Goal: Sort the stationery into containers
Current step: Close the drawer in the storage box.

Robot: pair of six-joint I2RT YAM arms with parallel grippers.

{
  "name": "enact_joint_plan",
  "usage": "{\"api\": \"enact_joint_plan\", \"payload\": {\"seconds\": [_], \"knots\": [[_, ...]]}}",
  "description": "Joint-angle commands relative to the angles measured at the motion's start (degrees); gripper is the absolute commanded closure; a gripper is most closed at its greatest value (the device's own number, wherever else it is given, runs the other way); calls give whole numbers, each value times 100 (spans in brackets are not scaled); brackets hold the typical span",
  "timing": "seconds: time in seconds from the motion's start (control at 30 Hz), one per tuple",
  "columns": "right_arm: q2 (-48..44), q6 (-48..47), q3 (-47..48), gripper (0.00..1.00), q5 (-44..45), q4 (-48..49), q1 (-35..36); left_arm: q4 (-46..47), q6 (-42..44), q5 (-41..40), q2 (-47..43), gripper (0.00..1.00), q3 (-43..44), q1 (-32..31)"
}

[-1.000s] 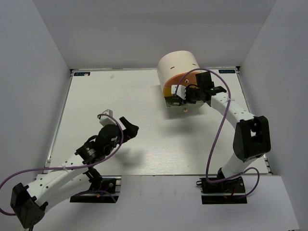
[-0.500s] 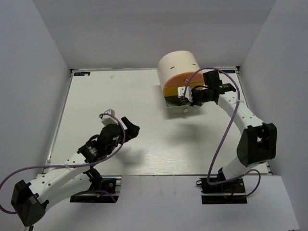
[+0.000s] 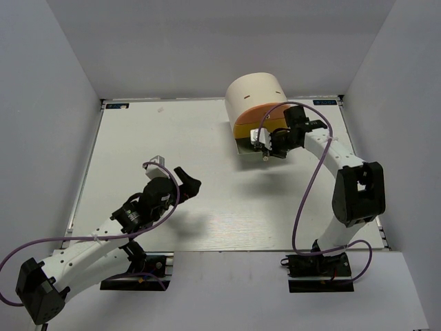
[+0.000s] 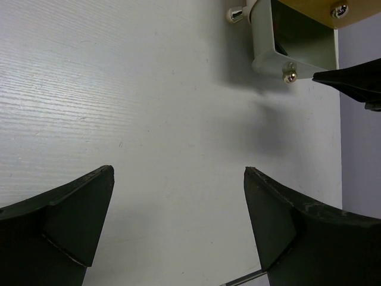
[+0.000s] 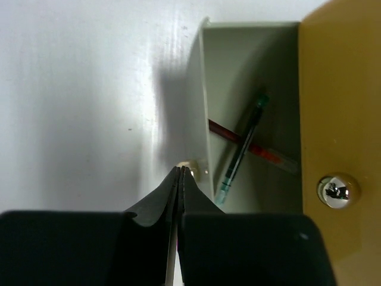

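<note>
**Right gripper** (image 5: 180, 173): fingers pressed flat together, nothing visible between them. You will find the tips at the small round knob (image 5: 190, 164) of the pale green drawer (image 5: 199, 89), just beside or touching it; the wrist view does not show which.

**Pale green drawer:** lowest of the three, pulled out toward the near edge, its tray open just beyond your fingertips.

**Contents:**
- Thin red pen (image 5: 265, 154), lying on the drawer floor.
- Thin dark pen with green tips (image 5: 229, 173), lying crossed with the red pen, one end close to the front wall by the knob.

**Yellow drawer front** (image 5: 333, 77): shut, directly above the tray, its knob (image 5: 336, 187) to the right of your fingers.

**Orange drawer front** (image 3: 265, 112): uppermost.

**Cream organiser** (image 3: 255, 89): stands at the far edge of the table (image 3: 172, 138), toward the far right corner.

**Left gripper** (image 4: 178, 171): fingers spread wide with nothing held, only bare table between them. It hangs over the near left part of the table, well apart from the organiser.
</note>
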Motion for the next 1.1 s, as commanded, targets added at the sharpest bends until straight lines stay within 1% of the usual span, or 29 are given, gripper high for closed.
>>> {"api": "enact_joint_plan", "payload": {"seconds": [0.0,0.1,0.23,0.5,0.6,0.63,0.77,1.07], "knots": [[66,509,-184,100,389,810,64,85,52,14,-26,0,-10,-9],[145,623,-202,100,547,1030,100,85,104,14,27,0,-10,-9],[119,641,-211,100,434,1013,126,85,104,-38,79,0,-10,-9],[189,624,-272,100,618,1048,135,147,104,-38,79,0,-10,-9],[163,790,-360,100,758,1249,161,147,104,-38,79,0,-10,-9],[154,878,-430,100,811,1511,161,147,104,-38,79,0,-10,-9],[162,1116,-536,100,1145,1943,179,147,157,-38,132,0,-10,-9],[330,1336,-448,100,1593,2471,240,94,157,-38,79,0,-10,-9]]}}
